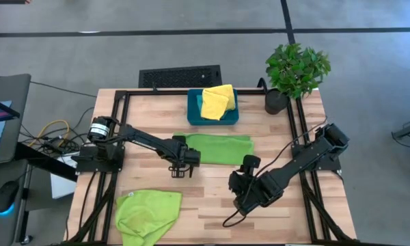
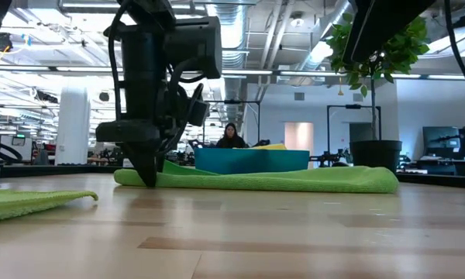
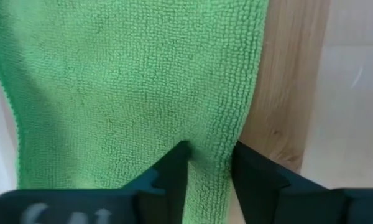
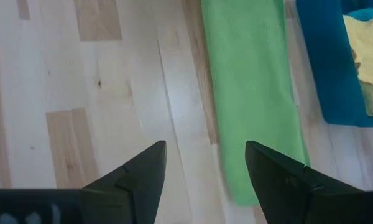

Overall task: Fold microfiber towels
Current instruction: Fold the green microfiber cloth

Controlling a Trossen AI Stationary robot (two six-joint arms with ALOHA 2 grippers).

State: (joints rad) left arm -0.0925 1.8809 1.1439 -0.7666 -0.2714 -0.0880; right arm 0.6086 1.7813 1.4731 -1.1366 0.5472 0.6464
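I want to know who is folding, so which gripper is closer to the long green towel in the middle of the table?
Left. The left gripper is at the folded green towel's left end, fingers astride its edge. The right gripper hangs open over bare wood nearer the front, apart from it.

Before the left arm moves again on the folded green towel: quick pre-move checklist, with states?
1. Left gripper astride the folded green towel edge: ok.
2. Grip closed firmly on it: cannot tell.
3. Right gripper open, over bare wood, off the towel: ok.
4. Fold flat and even: ok.
5. Crumpled green towel clear, at the near left corner: ok.
6. Yellow towel in the teal bin: ok.
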